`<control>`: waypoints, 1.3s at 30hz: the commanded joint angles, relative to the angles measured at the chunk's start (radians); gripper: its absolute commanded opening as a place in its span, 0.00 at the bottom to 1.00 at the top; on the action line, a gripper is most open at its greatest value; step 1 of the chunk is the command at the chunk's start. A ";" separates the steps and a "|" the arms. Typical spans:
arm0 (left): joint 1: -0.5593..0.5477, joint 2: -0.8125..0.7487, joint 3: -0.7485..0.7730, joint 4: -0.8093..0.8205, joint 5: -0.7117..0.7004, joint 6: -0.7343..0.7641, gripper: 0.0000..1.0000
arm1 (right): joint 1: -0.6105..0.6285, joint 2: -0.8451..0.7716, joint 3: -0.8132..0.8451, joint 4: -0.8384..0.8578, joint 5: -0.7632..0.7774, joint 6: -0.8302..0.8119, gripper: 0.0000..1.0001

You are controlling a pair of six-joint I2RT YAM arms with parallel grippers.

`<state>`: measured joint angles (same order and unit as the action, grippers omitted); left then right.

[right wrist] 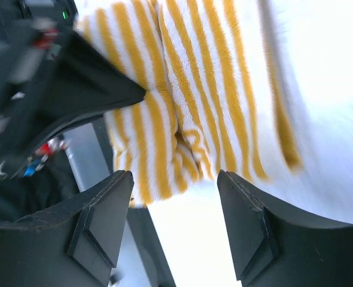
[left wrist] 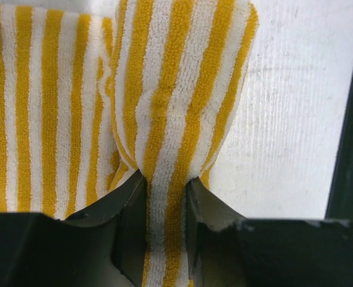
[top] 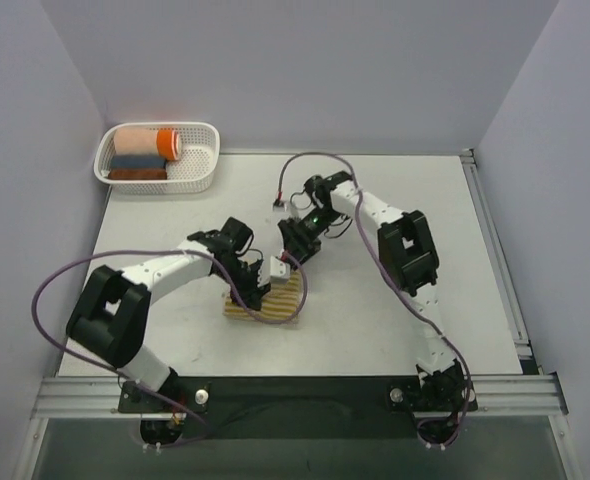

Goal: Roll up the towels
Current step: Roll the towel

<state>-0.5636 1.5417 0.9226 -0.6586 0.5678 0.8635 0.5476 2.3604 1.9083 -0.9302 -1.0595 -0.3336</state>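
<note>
The towel (top: 287, 300), yellow-and-white striped, lies bunched on the table in front of both arms. My left gripper (top: 249, 291) is down on its left part. In the left wrist view the gripper (left wrist: 166, 180) is shut on a raised fold of the towel (left wrist: 182, 89), and the striped cloth runs between the two fingers. My right gripper (top: 293, 257) hovers at the towel's far edge. In the right wrist view it (right wrist: 175, 179) stands open with nothing between its fingers, and the towel (right wrist: 182, 89) lies just beyond the fingertips.
A white basket (top: 203, 170) at the back left holds a peach-and-orange roll (top: 147, 142), a grey-blue roll (top: 137, 161) and a reddish-brown roll (top: 135, 174). The left arm's dark body (right wrist: 75, 89) shows close beside the right gripper. Cables loop over the table.
</note>
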 commanded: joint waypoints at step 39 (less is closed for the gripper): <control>0.277 0.977 0.957 -0.921 0.211 0.279 0.41 | 0.420 -0.624 -0.683 0.726 0.885 -0.482 0.69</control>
<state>-0.2970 2.4561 1.8652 -1.5810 0.9401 1.0233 0.9695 1.7115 1.2472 -0.3077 -0.2138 -0.7250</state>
